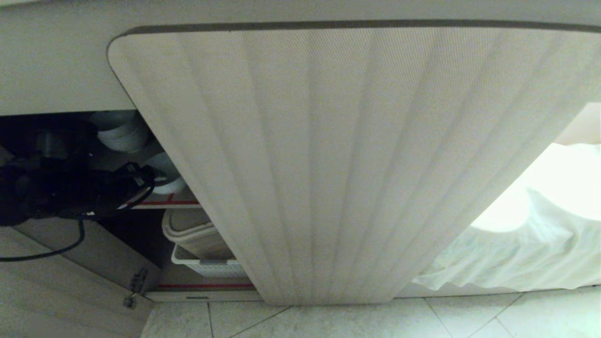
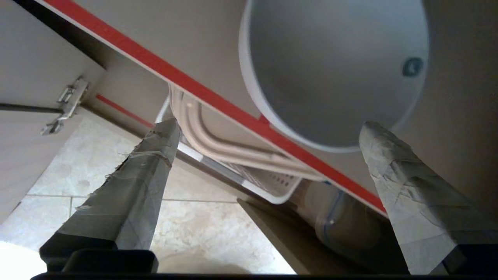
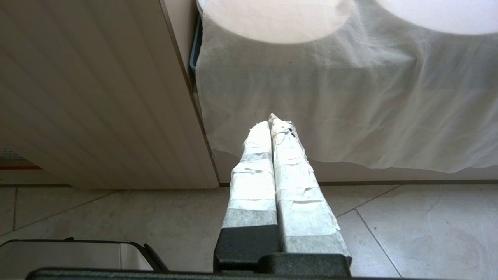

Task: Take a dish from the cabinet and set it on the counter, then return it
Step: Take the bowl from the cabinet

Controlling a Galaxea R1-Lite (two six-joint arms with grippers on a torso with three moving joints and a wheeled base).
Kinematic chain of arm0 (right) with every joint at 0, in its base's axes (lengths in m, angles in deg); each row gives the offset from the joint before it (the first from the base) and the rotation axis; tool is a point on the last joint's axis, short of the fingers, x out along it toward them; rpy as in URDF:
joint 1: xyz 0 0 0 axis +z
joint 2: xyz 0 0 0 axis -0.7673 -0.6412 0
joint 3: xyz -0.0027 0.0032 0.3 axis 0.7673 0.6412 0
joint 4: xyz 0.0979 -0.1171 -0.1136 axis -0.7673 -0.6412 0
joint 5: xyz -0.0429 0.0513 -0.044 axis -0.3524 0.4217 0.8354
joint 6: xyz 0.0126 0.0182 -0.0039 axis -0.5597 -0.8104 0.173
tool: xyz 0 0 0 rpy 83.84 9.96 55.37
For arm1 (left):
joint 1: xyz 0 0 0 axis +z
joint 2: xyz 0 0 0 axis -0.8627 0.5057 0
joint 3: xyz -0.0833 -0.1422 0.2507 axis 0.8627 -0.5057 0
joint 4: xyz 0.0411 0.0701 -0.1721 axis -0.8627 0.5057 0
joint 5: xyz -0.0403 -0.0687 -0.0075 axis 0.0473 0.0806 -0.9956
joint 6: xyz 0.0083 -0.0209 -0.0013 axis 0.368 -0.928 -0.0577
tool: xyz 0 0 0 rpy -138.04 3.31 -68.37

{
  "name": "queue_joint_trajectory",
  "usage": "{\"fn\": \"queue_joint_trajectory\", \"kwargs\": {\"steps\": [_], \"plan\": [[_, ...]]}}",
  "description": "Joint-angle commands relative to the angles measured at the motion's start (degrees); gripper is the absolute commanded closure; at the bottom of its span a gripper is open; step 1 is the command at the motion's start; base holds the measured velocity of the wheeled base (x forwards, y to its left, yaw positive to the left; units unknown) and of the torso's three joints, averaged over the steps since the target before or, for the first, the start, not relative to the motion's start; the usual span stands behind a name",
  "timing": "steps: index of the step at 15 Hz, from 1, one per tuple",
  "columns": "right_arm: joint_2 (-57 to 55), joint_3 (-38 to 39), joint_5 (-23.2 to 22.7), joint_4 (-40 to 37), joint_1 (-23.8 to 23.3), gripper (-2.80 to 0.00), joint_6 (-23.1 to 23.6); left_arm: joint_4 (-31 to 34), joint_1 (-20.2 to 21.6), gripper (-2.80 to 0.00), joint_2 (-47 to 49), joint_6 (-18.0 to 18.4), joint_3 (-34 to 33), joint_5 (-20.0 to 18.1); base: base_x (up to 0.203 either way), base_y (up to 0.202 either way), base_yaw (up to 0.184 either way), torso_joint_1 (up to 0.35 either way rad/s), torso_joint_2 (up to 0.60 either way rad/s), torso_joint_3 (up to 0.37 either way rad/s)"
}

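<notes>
The dish point(image 2: 334, 70), a small white bowl, rests upright on the cabinet's red-edged shelf point(image 2: 218, 103). In the head view the dish point(image 1: 165, 180) shows at the shelf's front, left of the open fluted cabinet door point(image 1: 328, 164). My left gripper point(image 2: 269, 123) is open wide. Its taped fingers point(image 2: 155, 163) stand either side of the dish's near rim and hold nothing. The dark left arm point(image 1: 70, 188) reaches into the cabinet opening. The counter's thick beige edge point(image 1: 56, 61) runs above. My right gripper point(image 3: 272, 118) hangs shut and empty over the floor.
Stacked greyish-white bowls point(image 1: 123, 134) sit deeper on the same shelf. Below it stand a white slotted basket point(image 1: 206, 267) holding a beige lid and a clear container point(image 2: 342, 225). The left door's hinge point(image 1: 134, 286) is near. A white cloth point(image 1: 530, 244) hangs at the right.
</notes>
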Motion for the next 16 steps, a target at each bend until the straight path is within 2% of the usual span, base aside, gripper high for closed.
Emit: {"fn": "queue_joint_trajectory", "kwargs": {"steps": [1, 4, 10, 16], "plan": [[0.0, 0.0, 0.0, 0.0, 0.0, 0.00, 0.0, -0.4, 0.0, -2.80, 1.5, -0.5, 0.6, 0.1, 0.000, 0.000, 0.000, 0.000, 0.00, 0.000], [0.0, 0.0, 0.0, 0.0, 0.0, 0.00, 0.0, -4.5, 0.0, -2.80, 3.3, -3.2, 0.6, 1.0, 0.000, 0.000, 0.000, 0.000, 0.00, 0.000], [0.0, 0.0, 0.0, 0.0, 0.1, 0.00, 0.0, -5.5, 0.0, -2.80, 4.9, -3.3, 1.1, 1.0, 0.000, 0.000, 0.000, 0.000, 0.00, 0.000], [0.0, 0.0, 0.0, 0.0, 0.1, 0.00, 0.0, -4.9, 0.1, -2.80, 6.8, -3.1, 4.6, 1.1, 0.000, 0.000, 0.000, 0.000, 0.00, 0.000]]}}
